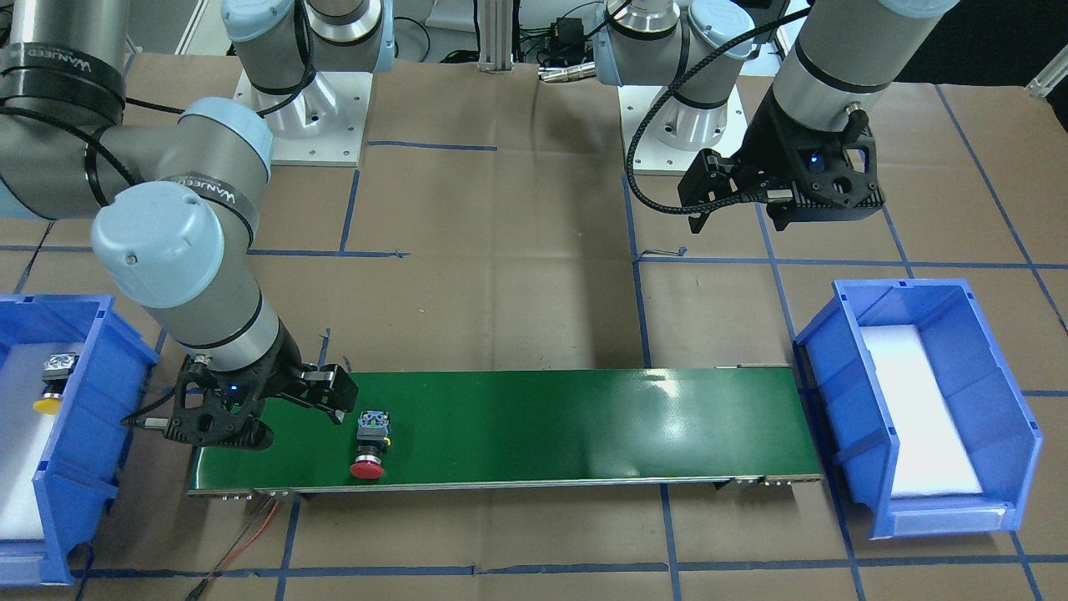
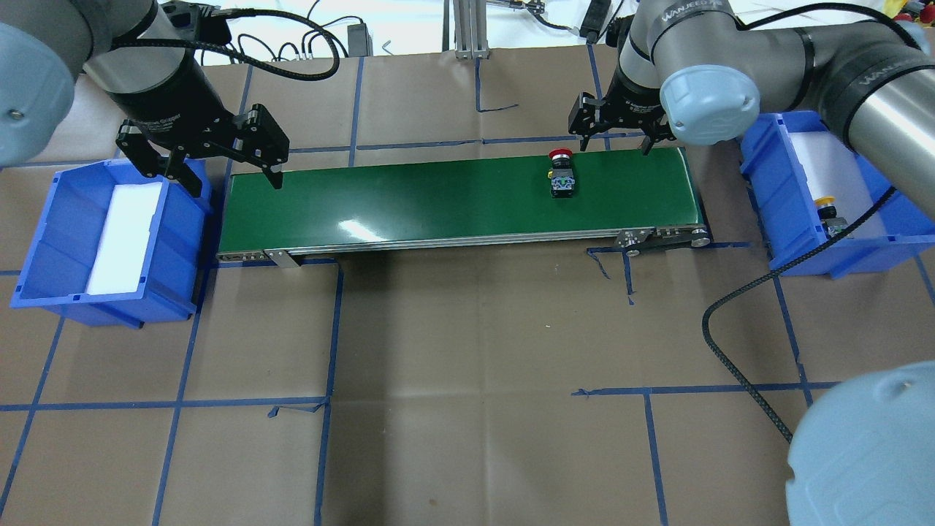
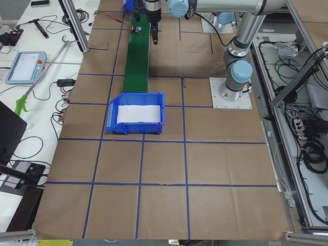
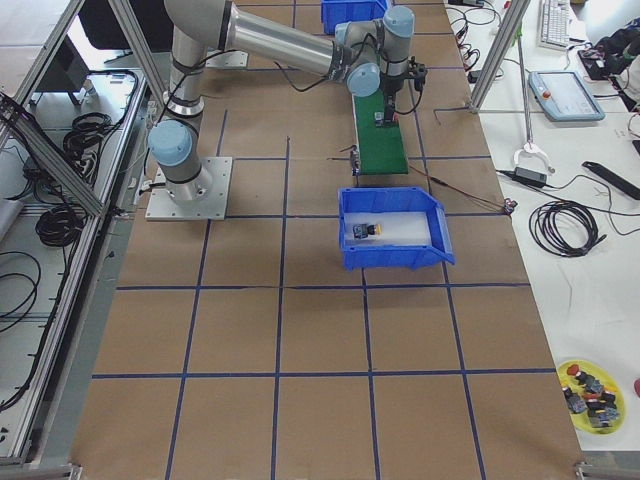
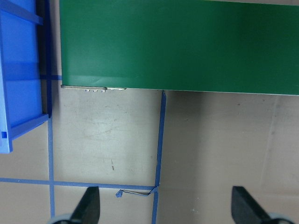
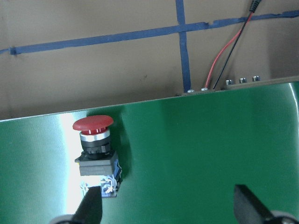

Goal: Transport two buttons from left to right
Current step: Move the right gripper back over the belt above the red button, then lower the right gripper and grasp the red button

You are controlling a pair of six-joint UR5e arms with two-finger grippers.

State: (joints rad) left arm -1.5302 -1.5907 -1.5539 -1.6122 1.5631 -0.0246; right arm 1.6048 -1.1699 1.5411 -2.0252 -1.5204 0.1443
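Two buttons, two spots: one on the belt, one in the bin.
Red button point(image 2: 561, 174) lies on its side on the green belt point(image 2: 438, 197), just beside the right gripper point(image 2: 613, 142), whose fingers are spread and empty. Yellow button point(image 2: 827, 208) sits in the blue bin point(image 2: 767, 183) on the robot's right. Left gripper point(image 2: 235, 175) — also spread wide — hangs by the belt's other end.

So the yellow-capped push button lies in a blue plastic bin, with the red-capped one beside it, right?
No. The yellow-capped push button does lie in the blue plastic bin, but the red-capped push button lies on the green conveyor belt, as the front-facing view shows.
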